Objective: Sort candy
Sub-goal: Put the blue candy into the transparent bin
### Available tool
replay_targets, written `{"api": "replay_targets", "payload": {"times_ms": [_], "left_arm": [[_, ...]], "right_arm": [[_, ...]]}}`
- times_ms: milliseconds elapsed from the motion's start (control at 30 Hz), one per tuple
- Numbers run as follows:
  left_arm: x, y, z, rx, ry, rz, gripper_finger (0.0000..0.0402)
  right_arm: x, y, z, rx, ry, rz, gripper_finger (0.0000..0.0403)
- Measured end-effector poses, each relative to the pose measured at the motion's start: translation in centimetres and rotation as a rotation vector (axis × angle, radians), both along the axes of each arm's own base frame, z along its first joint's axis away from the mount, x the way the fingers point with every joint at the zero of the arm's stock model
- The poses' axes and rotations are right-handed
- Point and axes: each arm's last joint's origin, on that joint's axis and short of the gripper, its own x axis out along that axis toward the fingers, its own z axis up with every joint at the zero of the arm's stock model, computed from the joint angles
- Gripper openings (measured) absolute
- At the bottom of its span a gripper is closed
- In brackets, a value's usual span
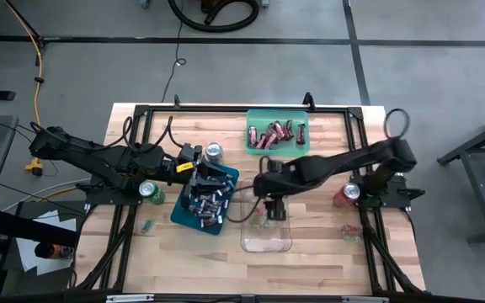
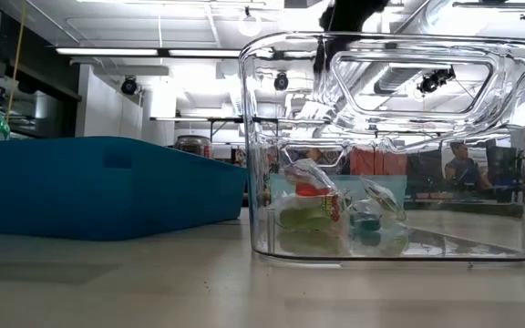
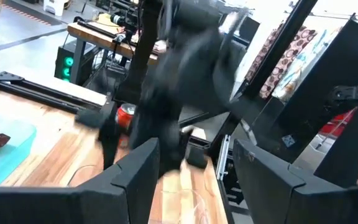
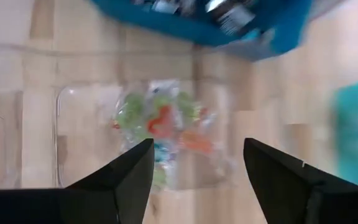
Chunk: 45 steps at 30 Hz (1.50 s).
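While the right gripper [image 1: 276, 210] hangs over the clear plastic bin [image 1: 267, 238] on the wooden table [image 1: 327, 269], its fingers [image 4: 129, 180] are spread, grasping nothing. Green-and-red wrapped candy [image 2: 313, 211] lies inside the bin. The left gripper [image 1: 199, 172], fingers released, sits over the blue tray [image 1: 185, 215] of dark mini bars [image 1: 206, 204]. Risk: the arms stand close and could collide. No writing is legible.

A wooden table [image 1: 310, 261] is seen. On it are set a blue tray [image 1: 185, 212], a green tray [image 1: 301, 149], a clear container [image 1: 266, 244] and three cans [image 1: 151, 191]. Loose candy [image 1: 146, 225] is scattered beside them.
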Motion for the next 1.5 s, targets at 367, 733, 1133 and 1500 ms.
{"api": "replay_targets", "payload": {"times_ms": [367, 733, 1133, 1500], "left_arm": [[-1.8, -1.3, -1.6, 0.104, 0.347, -0.080, 0.0190], [-8.8, -3.9, -6.3, -0.077, 1.189, 0.088, 0.0179], [-12.2, -5.2, -15.8, -0.191, 1.531, 0.314, 0.0179], [-11.7, -7.0, -18.3, -0.104, 1.571, 0.294, 0.0179]], "right_arm": [[-9.6, -1.1, 7.0, -0.119, -0.310, -0.329, 0.0243], [-13.2, -1.2, 3.6, 0.018, -0.409, -0.576, 0.0243], [-12.6, -0.9, 2.1, 0.074, -0.408, -0.555, 0.0243], [-12.6, -0.9, 2.1, 0.069, -0.404, -0.545, 0.0243]]}}
